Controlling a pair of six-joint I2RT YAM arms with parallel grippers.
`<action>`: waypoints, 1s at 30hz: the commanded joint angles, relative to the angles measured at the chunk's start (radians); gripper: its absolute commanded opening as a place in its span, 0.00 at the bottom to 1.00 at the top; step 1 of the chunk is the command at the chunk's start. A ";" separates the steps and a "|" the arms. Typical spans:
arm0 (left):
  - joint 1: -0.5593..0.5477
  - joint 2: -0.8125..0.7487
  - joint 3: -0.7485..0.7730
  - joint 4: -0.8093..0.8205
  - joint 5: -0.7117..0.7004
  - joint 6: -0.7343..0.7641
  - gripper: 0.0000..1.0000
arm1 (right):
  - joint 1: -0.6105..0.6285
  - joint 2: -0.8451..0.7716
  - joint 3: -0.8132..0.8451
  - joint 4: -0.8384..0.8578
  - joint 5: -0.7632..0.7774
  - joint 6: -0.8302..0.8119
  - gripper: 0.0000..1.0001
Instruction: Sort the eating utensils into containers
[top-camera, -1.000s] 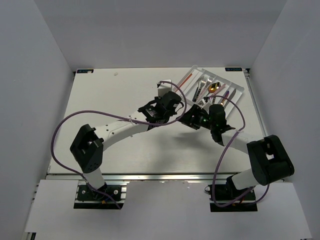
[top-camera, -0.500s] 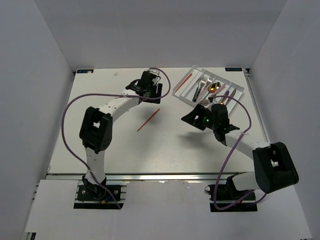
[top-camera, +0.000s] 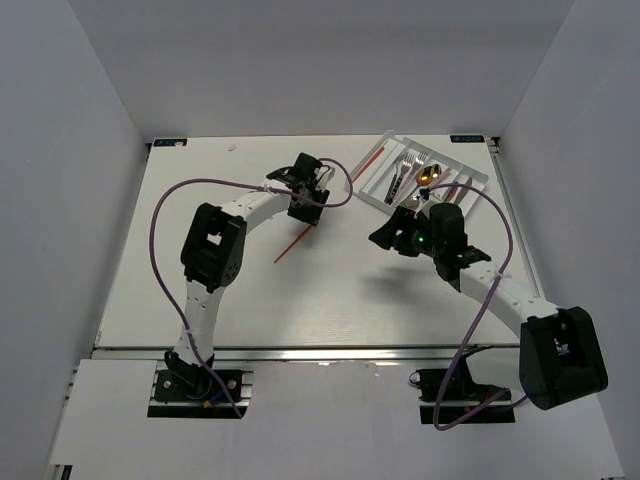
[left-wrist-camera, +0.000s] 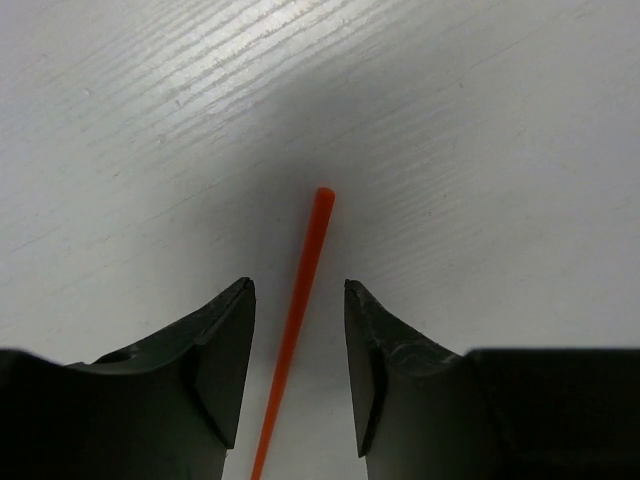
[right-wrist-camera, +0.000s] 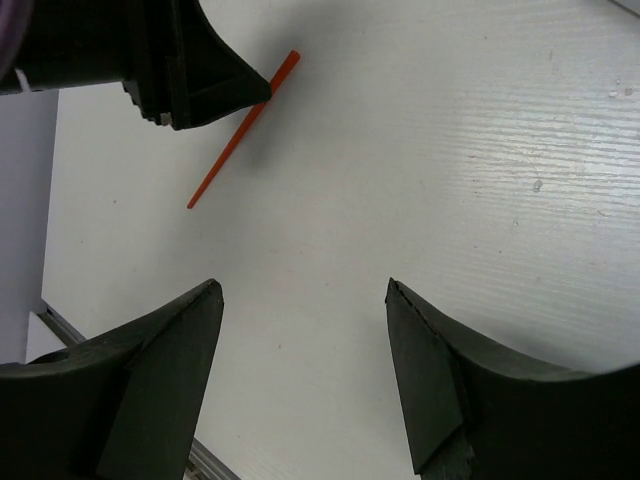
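Pale wood-grain counter (top-camera: 200, 290), boxed in by plain grey walls on three sides. Near its middle, lying flat and loose, one red chopstick (top-camera: 297, 241), slanting from 1 o'clock down to 7 o'clock in the overhead view. Directly over that stick's 1 o'clock end, the left gripper (top-camera: 305, 210), pointing downward. Seen from the left wrist: jaws parted partway, one dark finger (left-wrist-camera: 225, 350) on each side of the stick (left-wrist-camera: 300, 300), a thin strip of bare counter showing between stick and each pad, nothing clamped; blunt end of the stick poking out past the fingertips toward 12 o'clock. Whether the fingertips touch the counter: cannot tell. Off at 3 o'clock of the stick and well apart from it, the right gripper (top-camera: 395, 235), jaws spread wide, holding nothing, only bare counter between them in the right wrist view, with the stick off at 11 o'clock there. Up at 1 o'clock of the counter, set at an angle, the white tray (top-camera: 474, 166) with its long parallel compartments: a second red chopstick (top-camera: 368, 165) in the one at the 9 o'clock side, silver forks (top-camera: 412, 160) and a gold spoon (top-camera: 428, 176) in the middle ones; remaining pieces too small to tell apart.
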 joint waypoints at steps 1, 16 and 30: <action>0.002 0.029 0.029 -0.016 0.047 0.013 0.50 | -0.003 -0.033 0.043 -0.014 -0.007 -0.036 0.72; -0.070 0.097 -0.048 -0.008 -0.171 -0.056 0.10 | -0.008 -0.069 0.040 -0.005 -0.025 -0.033 0.72; -0.082 -0.167 -0.170 0.157 -0.170 -0.496 0.00 | -0.033 0.081 -0.104 0.431 -0.389 0.137 0.75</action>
